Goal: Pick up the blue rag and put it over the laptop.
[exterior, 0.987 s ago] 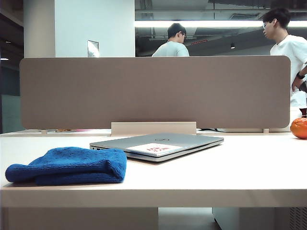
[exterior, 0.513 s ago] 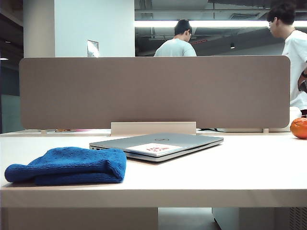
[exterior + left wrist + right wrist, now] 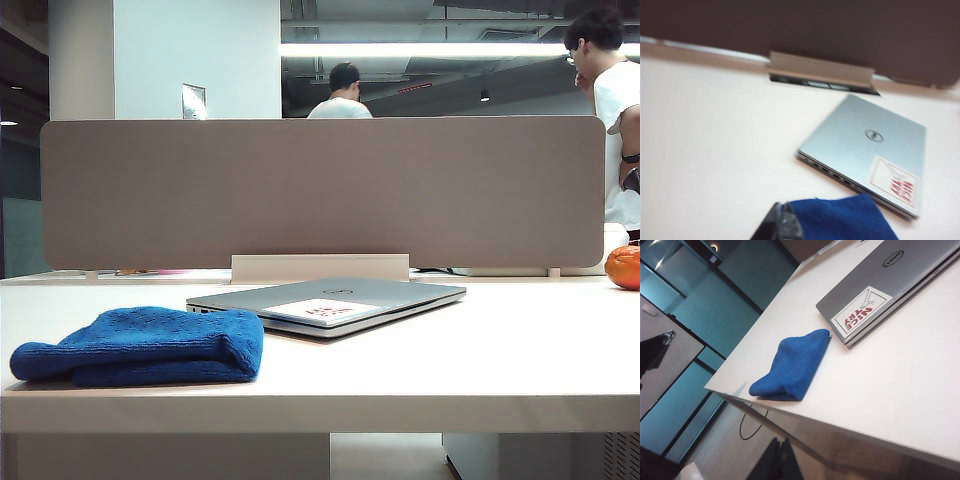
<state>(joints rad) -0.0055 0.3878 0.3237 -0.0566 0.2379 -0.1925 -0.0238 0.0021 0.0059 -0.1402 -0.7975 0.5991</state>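
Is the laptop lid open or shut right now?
Shut: the laptop lies flat on the table, lid down, sticker and logo facing up.

A: Exterior view bright overall; ceiling light strip (image 3: 430,49) glows w/ slight glare, bg room darker. Soft shadow under the blue rag (image 3: 140,346) on the desk (image 3: 480,360).

B: Left wrist view?

A: Blurred throughout, desk washed out near white; laptop (image 3: 865,150) edges soft, left tool (image 3: 780,225) a dark smear.

B: Right wrist?

A: Sharper, tilted, even light. Right tool (image 3: 776,462) dark, underexposed.
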